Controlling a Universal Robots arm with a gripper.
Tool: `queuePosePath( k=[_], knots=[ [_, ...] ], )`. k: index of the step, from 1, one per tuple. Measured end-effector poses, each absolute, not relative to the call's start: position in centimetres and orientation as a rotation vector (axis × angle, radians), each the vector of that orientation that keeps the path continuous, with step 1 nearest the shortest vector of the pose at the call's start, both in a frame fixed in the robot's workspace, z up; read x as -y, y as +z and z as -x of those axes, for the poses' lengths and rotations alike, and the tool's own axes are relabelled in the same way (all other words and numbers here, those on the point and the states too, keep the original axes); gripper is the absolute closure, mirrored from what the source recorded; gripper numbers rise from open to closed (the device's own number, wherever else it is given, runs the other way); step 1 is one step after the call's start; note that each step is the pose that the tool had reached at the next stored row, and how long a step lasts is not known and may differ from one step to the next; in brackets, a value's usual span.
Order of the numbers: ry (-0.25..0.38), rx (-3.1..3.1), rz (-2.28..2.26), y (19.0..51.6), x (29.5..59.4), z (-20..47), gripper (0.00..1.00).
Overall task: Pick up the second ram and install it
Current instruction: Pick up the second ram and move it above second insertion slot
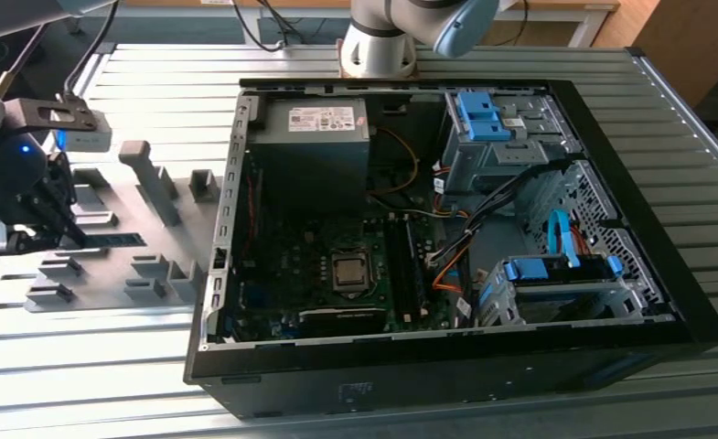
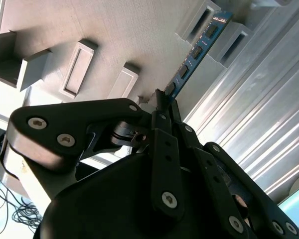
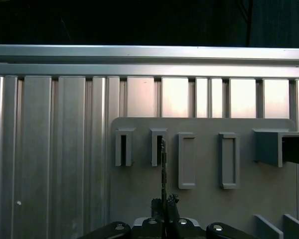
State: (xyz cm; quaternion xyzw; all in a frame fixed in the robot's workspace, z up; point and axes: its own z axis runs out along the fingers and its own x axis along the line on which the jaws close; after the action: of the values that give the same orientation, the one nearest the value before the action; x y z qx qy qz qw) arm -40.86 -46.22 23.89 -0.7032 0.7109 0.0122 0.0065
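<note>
The second ram [image 2: 197, 50] is a thin blue board strip with dark chips, and its far end is in the air above the slot blocks of a grey holder plate [image 2: 89, 30]. My gripper [image 2: 162, 102] is shut on the strip's near end. In the first wrist view the ram [image 3: 163, 167] appears edge-on, running from the gripper [image 3: 164, 203] up to a slot in the plate [image 3: 204, 199]. In the exterior view the gripper [image 1: 63, 240] stands over the holder plate [image 1: 102, 279] at the exterior view's left, with the ram [image 1: 114, 240] held above it.
An open computer case [image 1: 456, 366] sits in the middle of the ribbed metal table [image 1: 78, 366], with its motherboard [image 1: 334, 265], power supply [image 1: 310, 137], cables and blue drive bays exposed. Upright grey blocks [image 1: 151, 178] rise from the holder plate.
</note>
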Motion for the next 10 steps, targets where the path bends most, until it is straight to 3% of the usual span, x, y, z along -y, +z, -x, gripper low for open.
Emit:
queuePosePath(
  k=[10],
  knots=[
    [0.038, -2.224, 2.200, 24.27, 46.22, 40.86, 0.86]
  ],
)
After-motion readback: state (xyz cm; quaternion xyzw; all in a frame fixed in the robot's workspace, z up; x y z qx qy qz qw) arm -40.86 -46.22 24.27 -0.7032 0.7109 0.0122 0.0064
